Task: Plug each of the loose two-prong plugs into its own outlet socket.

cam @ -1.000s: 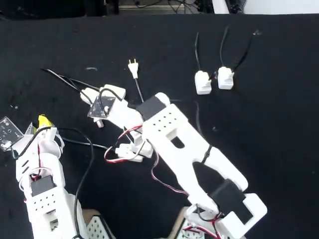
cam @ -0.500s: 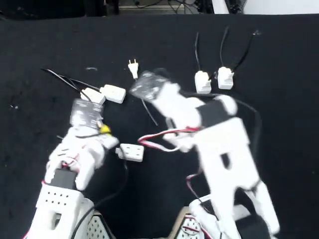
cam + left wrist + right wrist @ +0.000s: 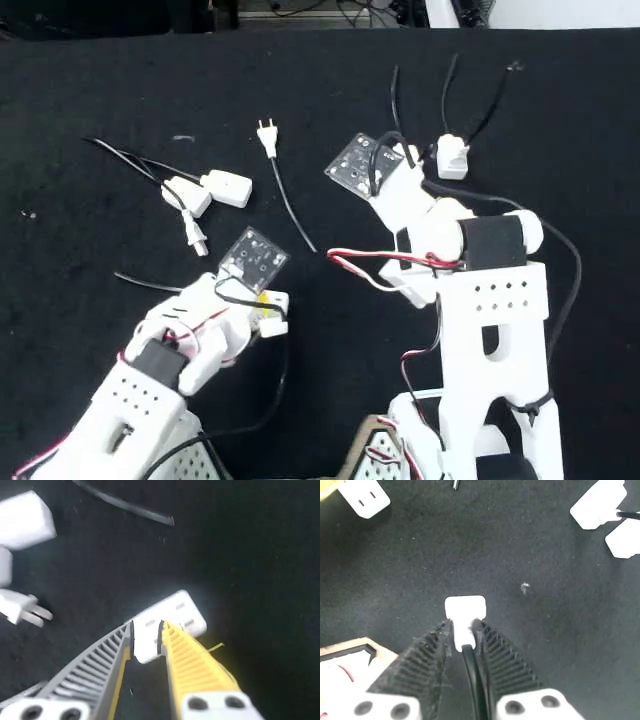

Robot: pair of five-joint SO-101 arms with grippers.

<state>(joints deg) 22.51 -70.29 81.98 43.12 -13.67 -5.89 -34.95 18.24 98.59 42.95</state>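
Black-corded plug [image 3: 267,135] at 11 o'clock on surface [image 3: 100,80], white plug [image 3: 193,230] at 9 o'clock. Both likely light, rigid plastic; thin prongs bendable, cords will tug. Grip body sides, behind prongs. Left end effector [image 3: 146,627] part open above socket block [image 3: 175,612]; right end effector [image 3: 464,625] clamped on corded white block [image 3: 465,606].

The white perforated left arm [image 3: 140,395] and right arm [image 3: 495,320] are carrying black servo blocks and trailing red, white and black wires, the left gripper [image 3: 146,631] showing grey and yellow ribbed fingers [image 3: 192,662], the right gripper [image 3: 462,629] black ones.

Left gripper [image 3: 268,314] covers most of its outlet socket [image 3: 280,300], right gripper [image 3: 404,162] its corded socket [image 3: 407,152].
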